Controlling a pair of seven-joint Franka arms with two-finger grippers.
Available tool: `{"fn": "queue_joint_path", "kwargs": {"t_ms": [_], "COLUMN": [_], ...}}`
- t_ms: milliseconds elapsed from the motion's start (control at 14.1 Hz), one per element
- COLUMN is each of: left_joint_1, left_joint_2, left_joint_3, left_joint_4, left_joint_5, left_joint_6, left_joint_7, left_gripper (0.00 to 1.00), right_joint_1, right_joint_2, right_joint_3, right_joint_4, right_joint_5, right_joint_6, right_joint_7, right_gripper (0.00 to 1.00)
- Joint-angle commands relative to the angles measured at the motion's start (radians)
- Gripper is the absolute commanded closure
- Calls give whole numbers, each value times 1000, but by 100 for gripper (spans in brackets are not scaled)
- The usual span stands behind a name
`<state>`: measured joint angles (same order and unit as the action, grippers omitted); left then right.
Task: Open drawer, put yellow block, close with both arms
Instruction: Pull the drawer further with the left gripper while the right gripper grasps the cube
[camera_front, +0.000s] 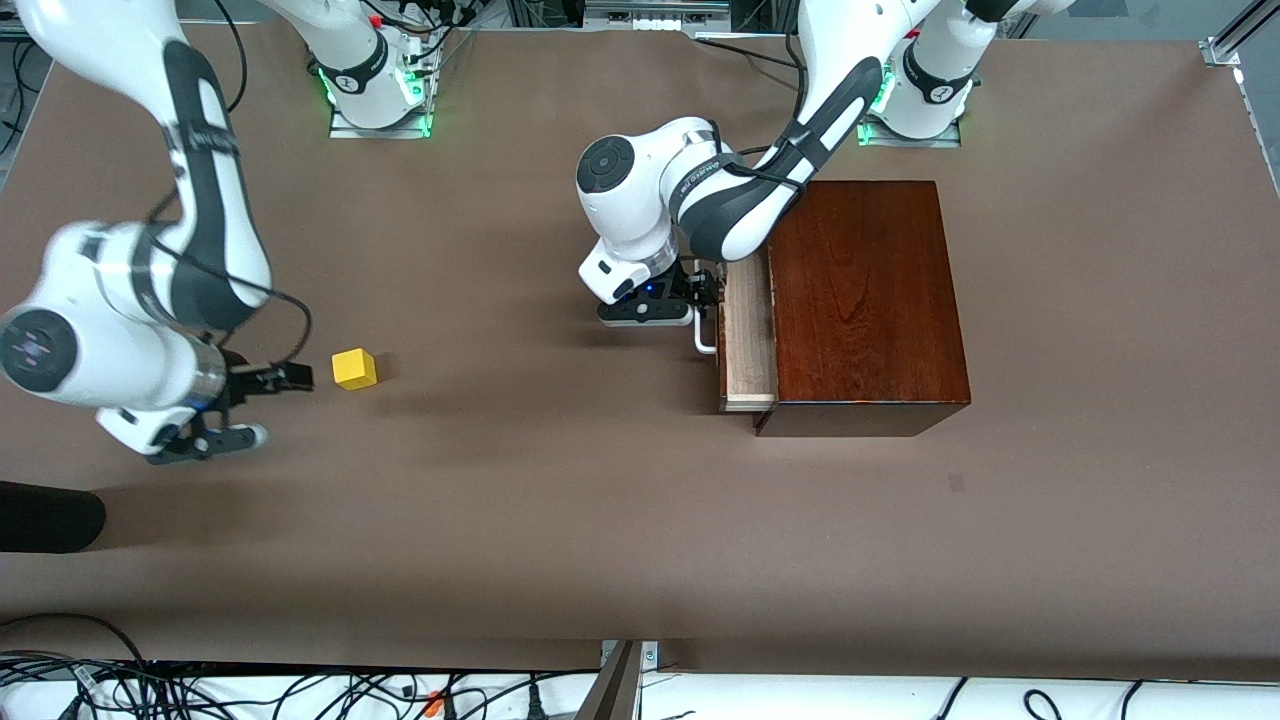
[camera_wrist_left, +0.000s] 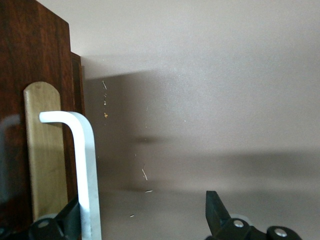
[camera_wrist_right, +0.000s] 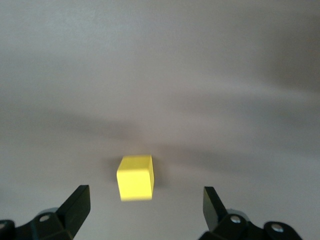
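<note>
1 yellow block (camera_front: 354, 368), 1 drawer (camera_front: 748, 335)

Drawer (camera_front: 748, 335) of pale light wood, pulled partway out of a glossy dark mahogany box (camera_front: 865, 300), dark reddish-brown front facing the right arm's end of the table. White U-shaped bar handle (camera_front: 705, 338) standing out from that front, seen close up in the left wrist view (camera_wrist_left: 85, 170). Box sitting flat toward the left arm's end. Small bright yellow block (camera_front: 354, 368), a cube resting on the brown tabletop well apart from the drawer, toward the right arm's end, one corner turned slightly, upright and untouched in the right wrist view (camera_wrist_right: 135, 177).
</note>
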<state>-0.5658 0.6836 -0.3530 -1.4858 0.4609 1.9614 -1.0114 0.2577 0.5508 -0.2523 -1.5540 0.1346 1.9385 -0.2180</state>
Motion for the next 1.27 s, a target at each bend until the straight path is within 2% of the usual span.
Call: {"fn": "queue_joint_path", "kwargs": {"t_ms": [0,141,848,1202], "left_joint_1": [-68,-72,-77,-80], "left_joint_2": [50,56,48,54], "left_joint_3": [-23,-23,-24,-24], "left_joint_4": [71,82,99,101], "left_joint_5": [-47,-47,-90,-105], "left_joint_6": [57,57,16,16], "left_joint_7": [-44,-50,-128,-128], "left_gripper": [0,0,0,0], "right_joint_1": [20,28,28,28], "right_joint_2": [52,54,-83,-107], "right_joint_3": [11,13,18,30], "right_joint_4": [-52,-139,-346,-466], "right_joint_5": [26,28,65,80], "right_joint_6": [127,223,223,353], "right_joint_7": [-18,-18,-17,-18], "right_gripper": [0,0,0,0]}}
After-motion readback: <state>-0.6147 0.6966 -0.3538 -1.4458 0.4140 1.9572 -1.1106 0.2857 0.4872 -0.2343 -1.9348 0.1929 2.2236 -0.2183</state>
